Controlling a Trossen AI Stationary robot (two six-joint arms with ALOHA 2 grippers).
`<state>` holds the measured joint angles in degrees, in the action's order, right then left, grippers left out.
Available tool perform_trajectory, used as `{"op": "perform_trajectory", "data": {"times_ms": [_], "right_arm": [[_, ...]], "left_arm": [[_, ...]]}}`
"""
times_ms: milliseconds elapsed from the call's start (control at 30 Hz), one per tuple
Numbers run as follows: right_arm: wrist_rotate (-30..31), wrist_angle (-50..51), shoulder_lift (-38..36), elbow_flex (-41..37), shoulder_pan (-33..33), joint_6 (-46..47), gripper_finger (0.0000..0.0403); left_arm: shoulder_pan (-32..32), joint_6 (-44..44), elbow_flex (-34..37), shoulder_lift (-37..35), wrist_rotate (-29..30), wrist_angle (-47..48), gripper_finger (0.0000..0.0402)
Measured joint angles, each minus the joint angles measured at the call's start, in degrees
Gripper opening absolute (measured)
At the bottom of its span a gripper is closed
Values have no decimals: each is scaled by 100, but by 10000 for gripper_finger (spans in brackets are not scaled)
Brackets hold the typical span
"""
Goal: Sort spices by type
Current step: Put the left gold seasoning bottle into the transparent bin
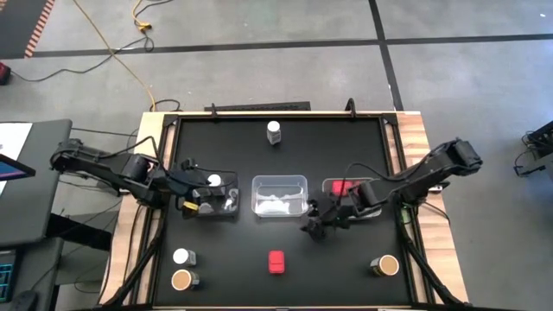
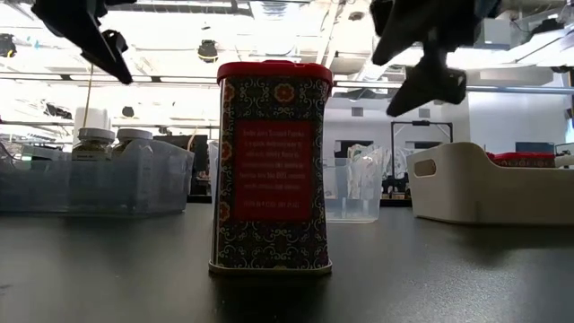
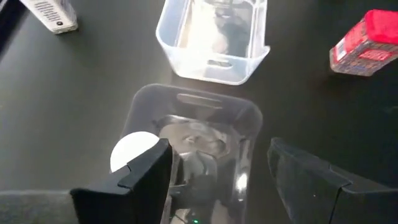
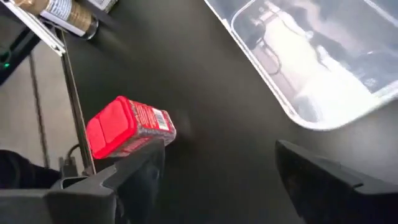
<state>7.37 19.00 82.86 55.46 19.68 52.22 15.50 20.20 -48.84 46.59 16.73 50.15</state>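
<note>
Right up at the table's near edge stands a red spice packet [image 1: 276, 262] — upright on the black table [image 1: 346, 155], its printed label facing out in the low view. Flanking it along that edge are a white-capped jar [image 1: 183, 257] touching a tan-topped jar [image 1: 182, 279] at the left corner, and another tan-topped jar [image 1: 386, 265] at the right corner. Further in, three trays sit in a row: the left tray [image 1: 226, 210] holding two more white-capped jars [image 1: 213, 181], a clear middle tray [image 1: 279, 195], and a right tray [image 1: 367, 183] with two more red packets [image 1: 342, 187] in it. Above the left tray hangs the left gripper [image 1: 195, 200], jaws apart with nothing between them. Between the middle tray and the right one, the right gripper [image 1: 316, 220] hovers above the bare table, jaws spread too — also gripping nothing. Farthest back, a lone white-capped jar [image 1: 274, 131] stands near the far edge.
</note>
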Motion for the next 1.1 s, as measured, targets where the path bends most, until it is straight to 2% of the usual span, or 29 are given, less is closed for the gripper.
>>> {"op": "perform_trajectory", "data": {"times_ms": [133, 300, 400, 567, 800, 1000, 1100], "right_arm": [[519, 254, -210, 0, 396, 117, 317], [940, 702, -468, 0, 691, 140, 307], [952, 949, -581, 0, 760, 132, 306], [952, 1259, -703, 0, 899, -109, 305], [944, 1456, -972, 0, 1186, -172, 305], [939, 1550, -1029, 0, 1422, -625, 305], [936, 1553, -1029, 0, 1492, -848, 305]], "left_arm": [[442, 437, -469, 509, 12, 222, 251], [1111, 1357, -1458, 1578, 604, 1046, 251], [1404, 2346, -2191, 2250, 785, 1743, 251], [1718, 4653, -3282, 3174, 791, 2766, 251], [2215, 7068, -4227, 3963, 103, 3373, 251], [2951, 8361, -4304, 4297, -235, 3232, 251], [3299, 9245, -4294, 4463, -621, 3281, 251]]}}
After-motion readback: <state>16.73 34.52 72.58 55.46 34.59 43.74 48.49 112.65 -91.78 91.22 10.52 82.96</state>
